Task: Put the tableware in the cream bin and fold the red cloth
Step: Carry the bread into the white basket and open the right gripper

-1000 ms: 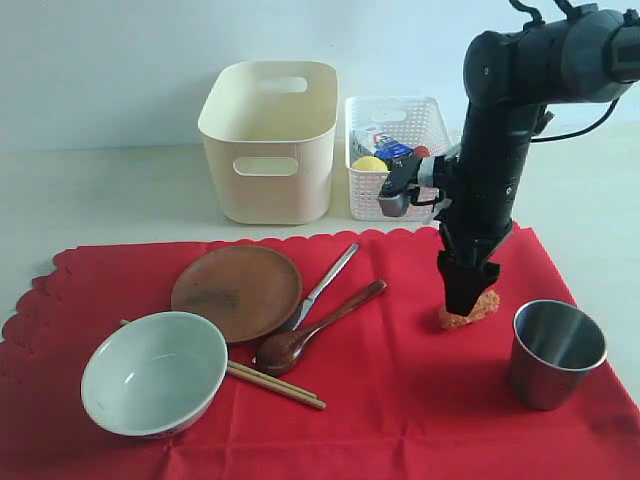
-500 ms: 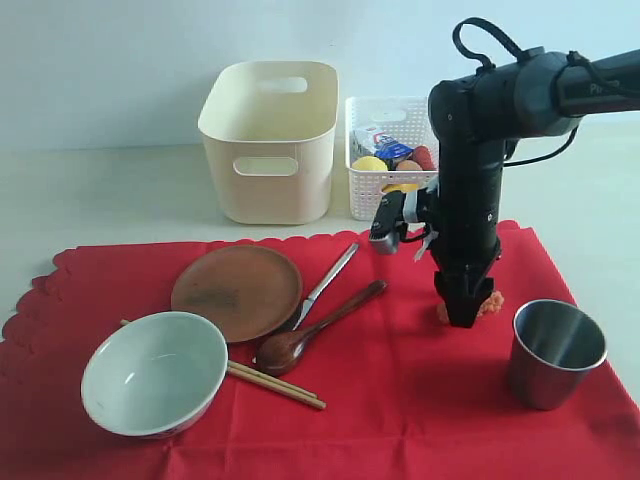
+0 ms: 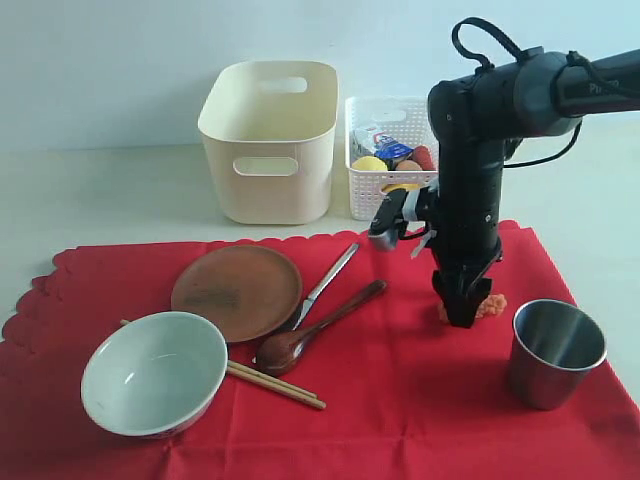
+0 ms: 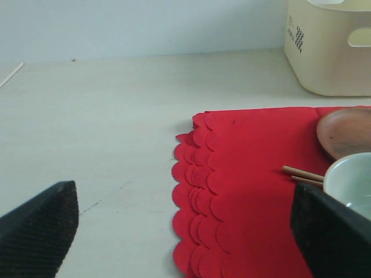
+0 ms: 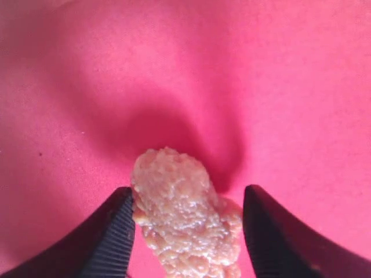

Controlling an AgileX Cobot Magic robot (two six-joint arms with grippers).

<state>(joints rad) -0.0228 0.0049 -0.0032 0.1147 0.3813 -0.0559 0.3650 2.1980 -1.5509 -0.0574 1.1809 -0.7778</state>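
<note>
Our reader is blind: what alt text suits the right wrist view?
The right gripper straddles a crumbly orange food piece on the red cloth, which dimples around it. A firm grip is unclear.

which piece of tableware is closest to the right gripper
The shiny steel cup, standing alone on the red scalloped cloth beside the right gripper; every other piece lies clustered on the arm's other side.

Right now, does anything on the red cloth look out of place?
Yes. A crumbly orange piece of food lies on the red cloth beside the steel cup, with the right tool around it. It is the only food there.
</note>
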